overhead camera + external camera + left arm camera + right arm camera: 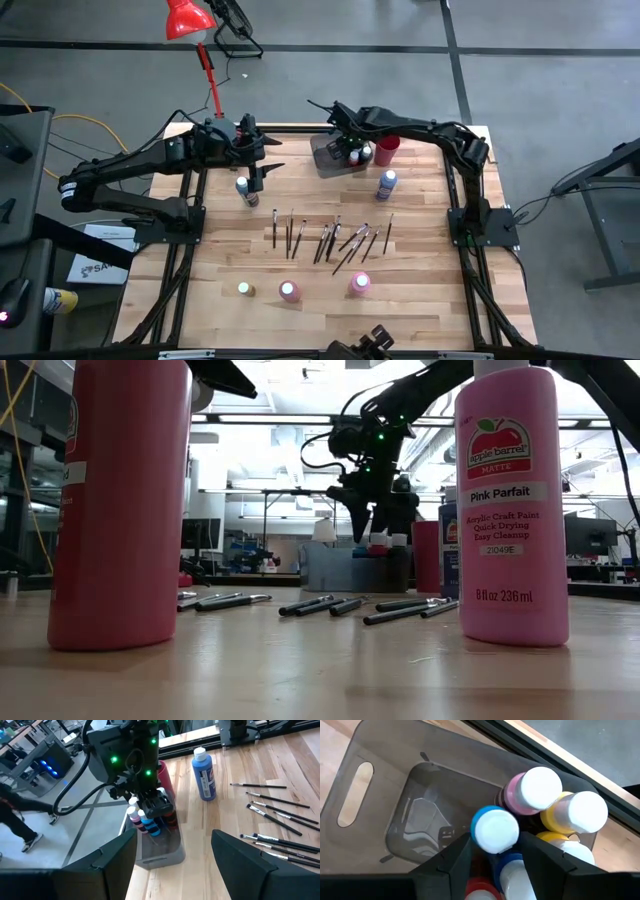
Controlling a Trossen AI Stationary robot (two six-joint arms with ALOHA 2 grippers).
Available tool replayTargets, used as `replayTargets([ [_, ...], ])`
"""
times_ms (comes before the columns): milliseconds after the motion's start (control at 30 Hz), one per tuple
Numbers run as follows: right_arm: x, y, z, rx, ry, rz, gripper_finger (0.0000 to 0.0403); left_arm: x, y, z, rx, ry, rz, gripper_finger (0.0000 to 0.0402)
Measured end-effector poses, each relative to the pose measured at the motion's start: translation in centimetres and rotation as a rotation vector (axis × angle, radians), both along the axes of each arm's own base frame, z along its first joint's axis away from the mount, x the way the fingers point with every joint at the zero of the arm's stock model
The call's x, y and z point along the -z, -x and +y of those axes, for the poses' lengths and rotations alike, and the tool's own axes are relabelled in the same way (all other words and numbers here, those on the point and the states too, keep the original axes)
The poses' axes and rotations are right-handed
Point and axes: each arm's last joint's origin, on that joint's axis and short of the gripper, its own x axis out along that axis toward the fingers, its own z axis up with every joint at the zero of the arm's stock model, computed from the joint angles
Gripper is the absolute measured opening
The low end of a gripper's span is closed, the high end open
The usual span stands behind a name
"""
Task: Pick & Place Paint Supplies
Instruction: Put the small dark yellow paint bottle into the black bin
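— High view? Where the arms?

— Left gripper [268,160] out over the wooden table [430,290], near a white-capped bottle [242,190] standing upright. Right gripper [345,140] over the grey bin [325,158] at the far edge, just beside the red cup [388,150]. Blue paint bottle [386,184] upright near the cup. Row of paintbrushes [330,240] across mid-table; three more bottles along the near side: yellow-green bottle [243,290], white-capped pink bottle [288,291], pink bottle [360,284].

— Low view?

— Two tall pink bottles close to the lens, one labelled Pink Parfait [512,510], the other pink bottle [120,510] at the left. Brushes [330,605] flat on the wood behind. Farther back, right gripper [375,520] just above bottle caps [385,540] in the bin [330,570].

— Left wrist view?

— Own dark fingers [115,865] spread wide, holding nothing. Beyond, right gripper [152,805] down at the bottles [142,822] in the bin [165,852]; blue bottle [203,775] and brushes [280,815] on the table.

— Right wrist view? Pinching anything?

— Fingers [452,862] apart, flanking a blue bottle with a white cap [495,830]; contact not clear. Pink bottle [535,790] and yellow bottle [575,812] touching beside it, all upright inside the bin [375,785].
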Motion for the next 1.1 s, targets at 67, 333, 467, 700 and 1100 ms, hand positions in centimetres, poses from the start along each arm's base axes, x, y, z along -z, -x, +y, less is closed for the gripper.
replayTargets([
  [67, 0.0, 0.0, 0.0, 0.0, 0.0, 0.0, 0.0175, 0.0, 0.0, 0.0, 0.0, 0.0, 0.0, 0.0251],
  [333, -0.8, 0.0, 0.1, -0.014, -0.016, -0.044, 0.0199, 0.0, 0.0, 0.0, 0.0, 0.0, 0.0, 0.0251],
  [467, -2.0, 0.2, 0.2, -0.024, -0.008, -0.099, 0.0199, 0.0, 0.0, 0.0, 0.0, 0.0, 0.0, 0.0251],
  [700, -4.7, 0.9, 0.5, -0.056, 0.028, -0.177, 0.0197, 0.0, 0.0, 0.0, 0.001, 0.001, 0.001, 0.0251],
  [1100, -10.2, 2.5, 3.7, -0.157, 0.029, -0.342, 0.0184, 0.2, 0.1, 0.0, -0.001, 0.01, 0.018, 0.0251],
])
